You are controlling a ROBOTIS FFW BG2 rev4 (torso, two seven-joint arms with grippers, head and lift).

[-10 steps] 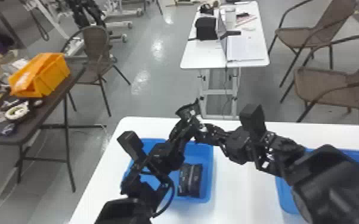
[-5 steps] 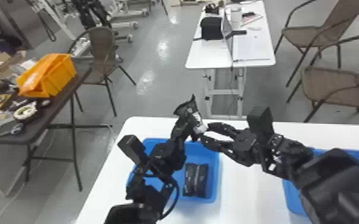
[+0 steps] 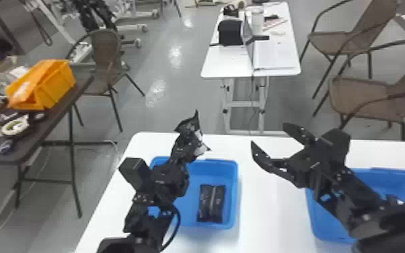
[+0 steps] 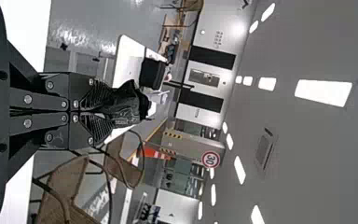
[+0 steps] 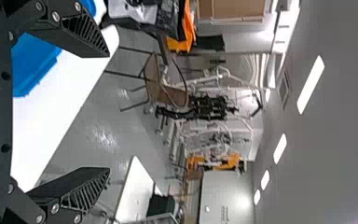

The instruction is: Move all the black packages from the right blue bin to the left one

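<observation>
Two blue bins sit apart on the white table (image 3: 270, 205) in the head view. Black packaging (image 3: 211, 203), whether one package or two I cannot tell, lies in the left bin (image 3: 235, 191). The left hand (image 3: 185, 138) is clamped on another black package (image 3: 189, 125), raised above that bin's far side. The right hand (image 3: 268, 134) is over the table between the bins, its fingers spread apart, while its arm partly covers the right bin (image 3: 393, 173).

In the left wrist view, the left hand (image 4: 114, 111) has both ribbed fingers closed on the crumpled black package, which pokes out past the fingertips.

In the right wrist view, the right hand's fingers (image 5: 77, 193) stand wide apart, with part of a blue bin (image 5: 32, 60) and the white tabletop beyond.
</observation>
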